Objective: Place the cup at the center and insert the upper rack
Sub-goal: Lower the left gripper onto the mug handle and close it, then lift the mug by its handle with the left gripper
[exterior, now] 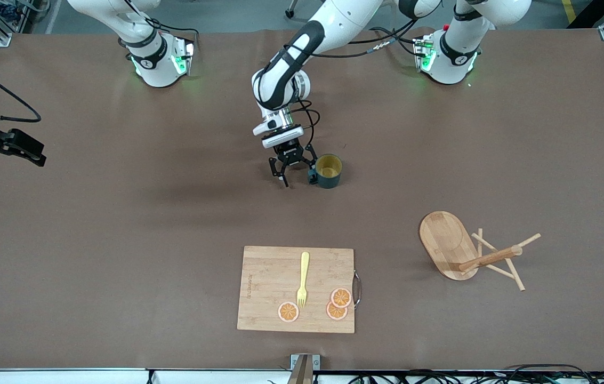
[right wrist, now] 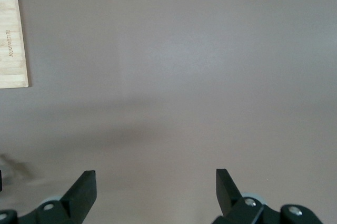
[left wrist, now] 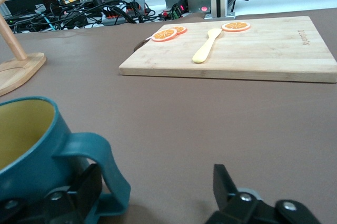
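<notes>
Bamboo cutting board (exterior: 296,289): nearest the front camera, mid-table; metal handle (exterior: 356,289) at the edge toward the left arm's end. On it a yellow fork (exterior: 303,279) and three orange slices (exterior: 336,304), all flat.

Upper rack (exterior: 472,253): toward the left arm's end, slightly farther from the front camera than the board. Standing upright on the table, oval base (exterior: 447,244) flat, post (exterior: 490,258) and thin pegs (exterior: 505,261) rising above it.

Cup (exterior: 328,170): mid-table, farther still, upright, teal outside, mustard inside, handle (left wrist: 100,174) toward the left gripper.

Left gripper (exterior: 296,172): low, just beside the cup, fingers wide, one finger (left wrist: 83,190) at the handle, nothing clamped.

Right gripper (right wrist: 156,187): waiting over bare table at the right arm's end, fingers spread wide, empty.
</notes>
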